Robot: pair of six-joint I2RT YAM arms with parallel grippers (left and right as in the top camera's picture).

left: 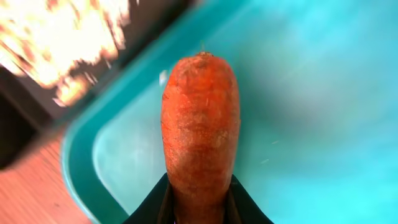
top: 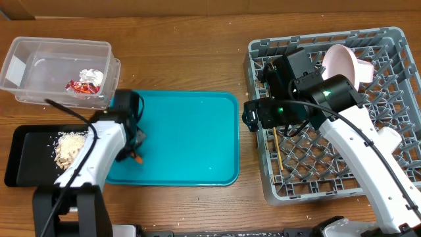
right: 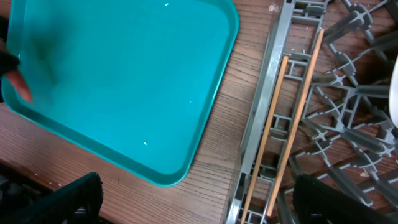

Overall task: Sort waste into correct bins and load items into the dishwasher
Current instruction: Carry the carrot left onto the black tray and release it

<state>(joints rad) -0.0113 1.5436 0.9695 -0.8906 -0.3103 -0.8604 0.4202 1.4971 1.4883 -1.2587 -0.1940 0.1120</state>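
Over the teal plastic tray (top: pixel 191 131) our left gripper (left: pixel 200 204) pinches the small orange carrot (left: pixel 200 124) by its end, so we could drop it; right gripper (right: pixel 199 205) is spread wide.

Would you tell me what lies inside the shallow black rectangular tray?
Beige crumbly food scraps lie there; the tray's right end is hidden under the white left arm.

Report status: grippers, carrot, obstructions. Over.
Left gripper shut on carrot, at left edge of teal tray. Right gripper open, empty, above chopsticks in dish rack. No obstruction seen.
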